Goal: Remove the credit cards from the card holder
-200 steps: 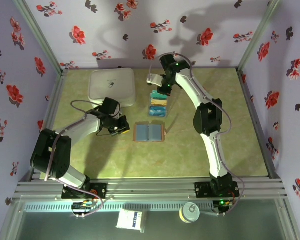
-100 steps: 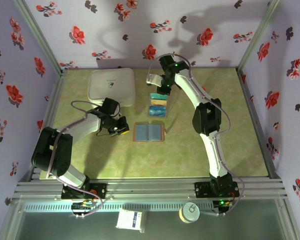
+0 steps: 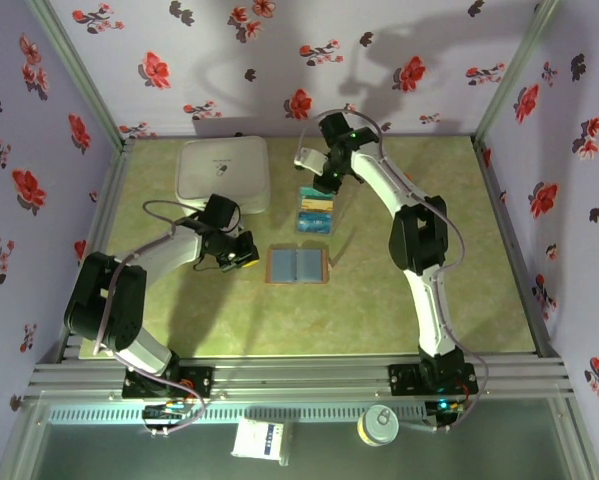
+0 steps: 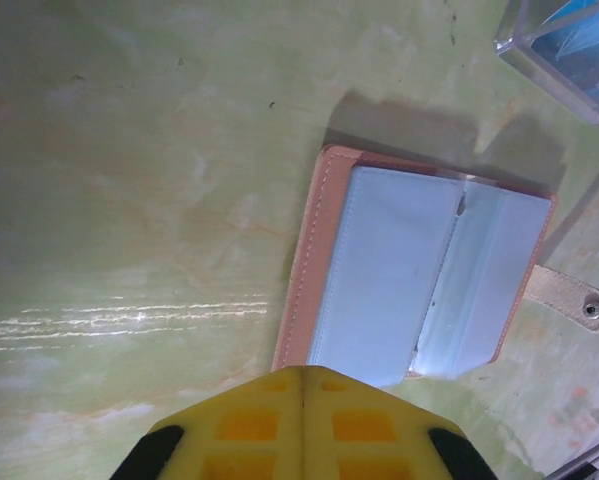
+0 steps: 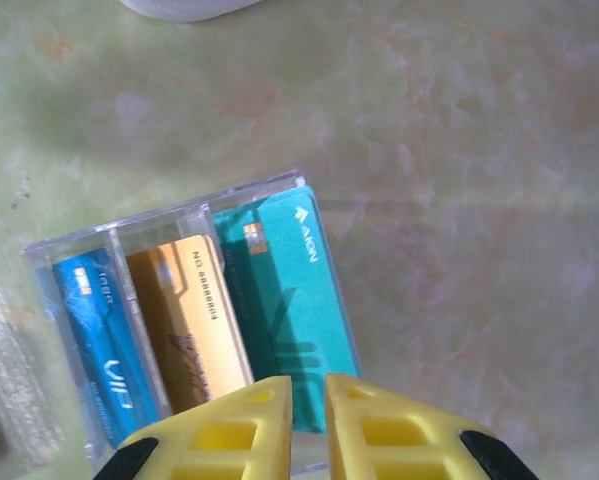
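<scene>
Change: a second ago the right gripper [image 5: 307, 392] was pinched shut low over the clear tray [image 5: 164, 220]. Now its jaws stand a narrow slit apart and it has kept about the same height.
Right gripper: barely parted, with nothing between the fingers, hanging above the tray's far end.
Cards: the teal card [image 5: 289, 290], orange card [image 5: 189, 315] and blue card [image 5: 94, 335] lie side by side in the tray, toward the middle of the bench's [image 3: 219, 320] far edge.
Card holder: the card holder [image 4: 429, 280] lies open and flat, grey-blue side up, mid-bench just on the near side of the tray. Its sleeves look empty.
Left gripper: the left gripper [image 4: 302, 380] is fully closed on nothing, just left of the holder, and has not moved.
Meaning: the teal card already lay in the tray, so the right gripper is only reopening.
</scene>
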